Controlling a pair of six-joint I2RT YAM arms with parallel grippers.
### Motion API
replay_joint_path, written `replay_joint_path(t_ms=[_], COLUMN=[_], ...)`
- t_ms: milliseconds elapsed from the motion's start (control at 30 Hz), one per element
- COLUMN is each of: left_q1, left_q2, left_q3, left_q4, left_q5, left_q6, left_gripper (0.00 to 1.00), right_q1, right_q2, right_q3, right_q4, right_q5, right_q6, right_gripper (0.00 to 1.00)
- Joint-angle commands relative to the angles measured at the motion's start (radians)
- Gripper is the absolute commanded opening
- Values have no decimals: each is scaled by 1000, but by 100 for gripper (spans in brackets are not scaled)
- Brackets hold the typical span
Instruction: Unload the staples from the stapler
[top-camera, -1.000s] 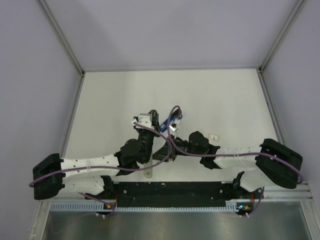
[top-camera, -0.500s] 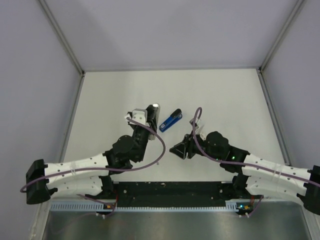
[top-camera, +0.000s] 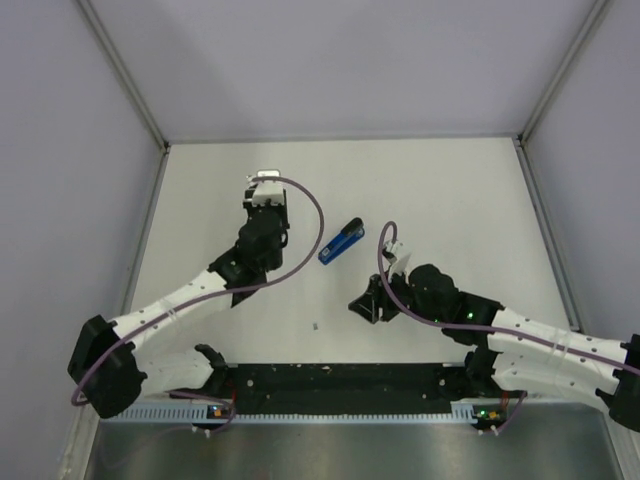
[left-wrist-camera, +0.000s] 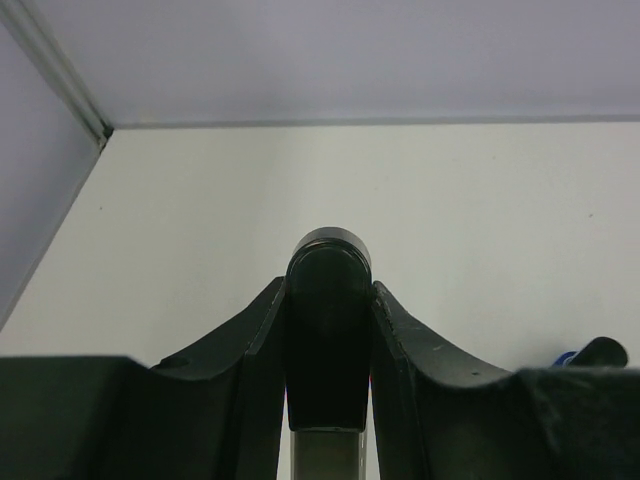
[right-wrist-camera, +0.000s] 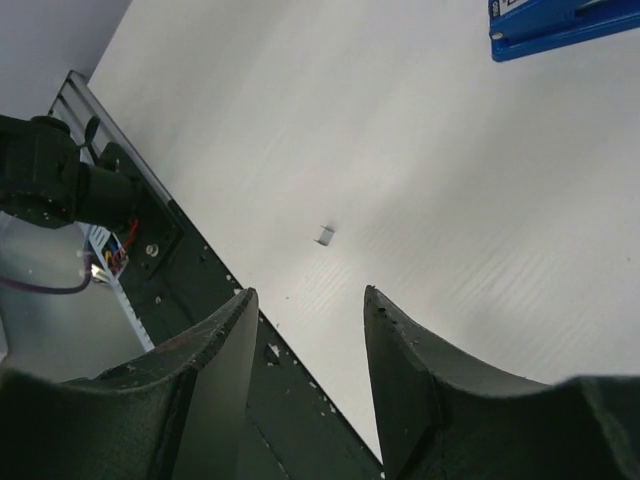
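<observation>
The stapler (top-camera: 341, 241) lies slantwise on the bench (top-camera: 450, 190), seemingly nearer the empty, parted right claw (right-wrist-camera: 305, 300) than the left claw (left-wrist-camera: 328, 288), which is clamped on a black-capped bar (left-wrist-camera: 328, 350).

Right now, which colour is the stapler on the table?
The stapler is blue with black parts, best seen in the top external view.

stapler (top-camera: 341, 241): glossy blue plastic. table (top-camera: 450, 190): smooth matt white. left gripper (left-wrist-camera: 328, 285): matt black plastic. bar (left-wrist-camera: 326, 455) in it: dull grey, glossy black cap.
</observation>
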Motion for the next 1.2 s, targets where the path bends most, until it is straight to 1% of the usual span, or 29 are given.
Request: replay_joint_path(t_ms=[0,100,233,333,467,800,833,900,1100,1167], left_q1=[154,252,310,352,390,399,399,399,401,402], left_q2=[91,208,314,374,437,563,569,581,606,609], left_q3=[145,228,260,272,285,334,338,349,378,384], left_q4=[-222,-368,-400,-412,-427,-433,-433,-438,-469,-479], left_q5=[246,403,523,583,593,596,597,605,613,614], left_q6=[-216,-262,-300,-320,-331,-337,-337,-337,-326,-326], left_gripper=[0,0,0,0,0,1,2,11,29,37], right_q1=[-8,-8,-9,-8,-8,-8,-9,-8,-8,-6], right_q2=[-5,-13,-16,-23,-39,-100,-103,-111,-121,-123], right_q3=[79,78,79,81,69,46,44,47,53,53], right_q4=[-68,-82,-91,-97,-103,-146,-152,-172,-195,-197], right_q5=[16,18,13,5,-10,-13,-15,-8,-11,-15], right_q6=[-50,-61,-69,-73,-75,-79,-83,-84,-89,-87], right_gripper=[48,49,51,52,53,55,55,56,58,58])
